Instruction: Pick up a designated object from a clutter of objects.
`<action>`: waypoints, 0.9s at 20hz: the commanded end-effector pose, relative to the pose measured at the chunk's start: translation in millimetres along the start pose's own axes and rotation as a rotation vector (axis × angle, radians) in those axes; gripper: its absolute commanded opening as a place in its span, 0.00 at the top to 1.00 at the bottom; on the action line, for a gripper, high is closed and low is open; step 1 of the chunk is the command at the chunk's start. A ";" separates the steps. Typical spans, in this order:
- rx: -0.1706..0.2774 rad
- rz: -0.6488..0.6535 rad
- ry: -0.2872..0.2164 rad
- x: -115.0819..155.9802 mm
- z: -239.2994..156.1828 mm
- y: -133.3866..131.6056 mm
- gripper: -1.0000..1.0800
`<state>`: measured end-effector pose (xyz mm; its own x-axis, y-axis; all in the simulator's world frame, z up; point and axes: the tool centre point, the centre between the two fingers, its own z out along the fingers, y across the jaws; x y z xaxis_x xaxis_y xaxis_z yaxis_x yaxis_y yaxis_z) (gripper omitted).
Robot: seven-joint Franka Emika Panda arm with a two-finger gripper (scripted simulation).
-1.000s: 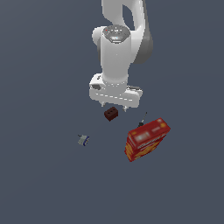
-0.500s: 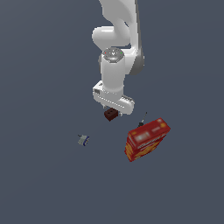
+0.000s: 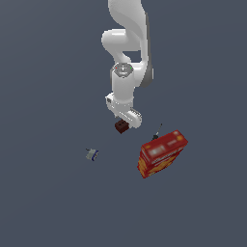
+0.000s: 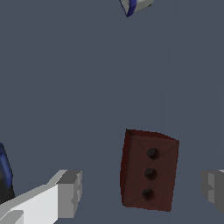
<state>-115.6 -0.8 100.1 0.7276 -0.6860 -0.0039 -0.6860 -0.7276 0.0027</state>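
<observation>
Fingers (image 4: 70, 192) are spread wide with nothing between the pads yet: in the wrist view one sits on each side of the small dark reddish-brown rectangular block (image 4: 149, 170) with three dark holes down its face, clear gaps on both sides. In the exterior view the gripper (image 3: 124, 117) hangs right over that block (image 3: 121, 126), which sits on the plain grey desk (image 3: 48, 202), out in the open middle. The big red-orange box (image 3: 162, 153), thin dark stick (image 3: 157, 131) and tiny grey-blue piece (image 3: 92, 154) lie apart from it. So I'd say lined up, but closing and lifting are left.
</observation>
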 end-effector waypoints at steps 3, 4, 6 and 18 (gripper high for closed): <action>0.002 0.073 0.002 -10.2 13.4 11.5 0.04; 0.002 0.085 0.003 -11.9 15.5 13.5 0.04; 0.003 0.104 0.003 -14.8 18.9 16.7 0.04; 0.002 0.124 0.003 -18.4 27.6 20.4 0.04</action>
<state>-142.9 -3.1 74.8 0.6370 -0.7708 -0.0003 -0.7708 -0.6370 0.0002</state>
